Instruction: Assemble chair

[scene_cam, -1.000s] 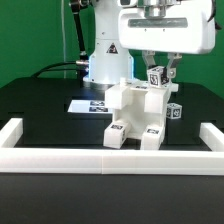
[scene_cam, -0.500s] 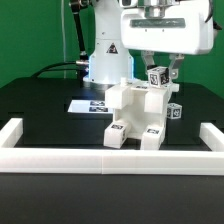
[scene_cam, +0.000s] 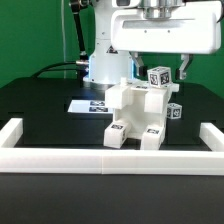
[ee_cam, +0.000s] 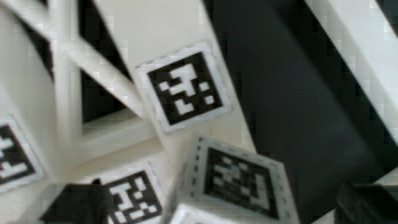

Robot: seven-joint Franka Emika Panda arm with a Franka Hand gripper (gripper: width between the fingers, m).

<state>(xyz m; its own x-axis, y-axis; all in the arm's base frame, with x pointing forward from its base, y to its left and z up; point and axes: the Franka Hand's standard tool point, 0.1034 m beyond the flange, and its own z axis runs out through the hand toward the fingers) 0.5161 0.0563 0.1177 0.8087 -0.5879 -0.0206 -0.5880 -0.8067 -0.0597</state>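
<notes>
Fingers (scene_cam: 184, 66) spread over chair (scene_cam: 135, 115), black tabletop (scene_cam: 50, 115), white rail (scene_cam: 110, 155), green backdrop (scene_cam: 30, 40)

The white chair (scene_cam: 133, 112) lies on the black tabletop (scene_cam: 40, 115) inside a low white rail (scene_cam: 110, 158). Above it the gripper (scene_cam: 160, 70) hangs, fingers (scene_cam: 183, 67) spread either side of the chair's tagged top block (scene_cam: 159, 77).

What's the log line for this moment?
chair: partly assembled | claw: open, straddling top tagged piece | marker board: flat, exterior view's left of chair

Fingers (scene_cam: 184, 66) have seemingly spread apart.
</notes>
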